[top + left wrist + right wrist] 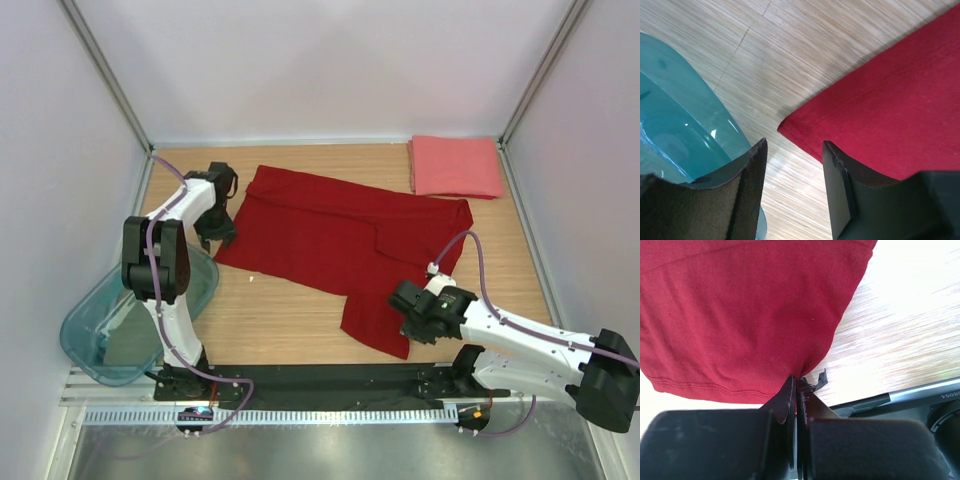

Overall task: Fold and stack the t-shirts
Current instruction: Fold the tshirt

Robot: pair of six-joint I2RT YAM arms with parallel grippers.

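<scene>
The dark red t-shirt lies spread out in the middle of the table. The salmon-pink t-shirt rests folded to a rectangle at the back right corner. My right gripper is at the red shirt's near right corner. In the right wrist view this gripper is shut on a pinch of the red cloth, which bunches at the fingertips. My left gripper hovers at the shirt's left corner. Seen from the left wrist, it stands open over bare wood, one finger overlapping the hem of the red shirt.
A translucent teal plastic bin sits at the near left, close beside the left arm, and shows as the bin just left of the open fingers. A black rail runs along the table's near edge. White walls enclose the table on three sides.
</scene>
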